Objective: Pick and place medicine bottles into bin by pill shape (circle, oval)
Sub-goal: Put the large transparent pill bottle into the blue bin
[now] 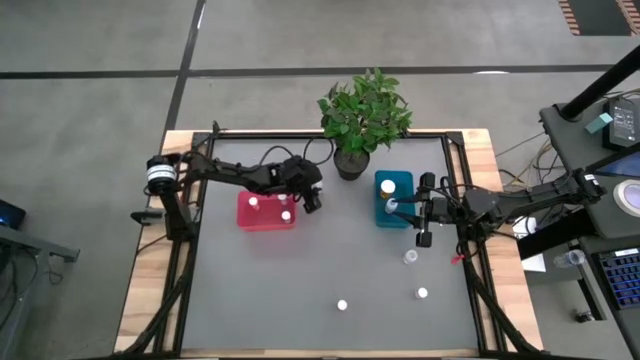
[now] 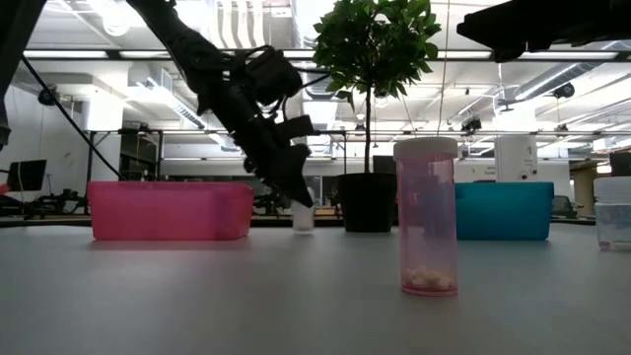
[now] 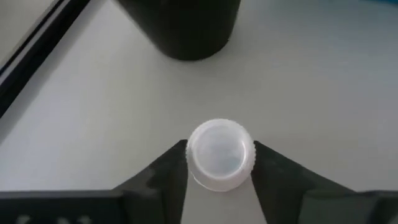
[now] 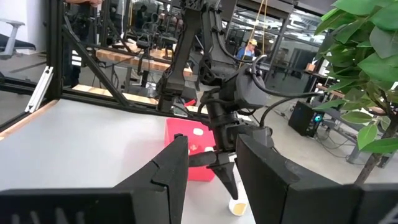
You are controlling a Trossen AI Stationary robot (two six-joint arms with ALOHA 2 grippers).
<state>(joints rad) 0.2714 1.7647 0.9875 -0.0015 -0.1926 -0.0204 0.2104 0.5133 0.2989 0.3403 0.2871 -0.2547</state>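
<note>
High view: the left gripper (image 1: 313, 197) sits at centre frame, just right of the red bin (image 1: 266, 211), which holds three white-capped bottles. Its fingers (image 3: 163, 177) press against both sides of a white bottle cap (image 3: 220, 155), closed on a small bottle (image 2: 304, 216) standing on the grey table (image 1: 300, 290) near the dark plant pot (image 1: 351, 164). The right gripper (image 1: 425, 210) hovers right of centre beside the teal bin (image 1: 392, 198), fingers partly apart with nothing between them. Three more bottles stand lower right: one (image 1: 411, 257) below that gripper, two near the bottom edge (image 1: 342, 305) (image 1: 422, 294).
</note>
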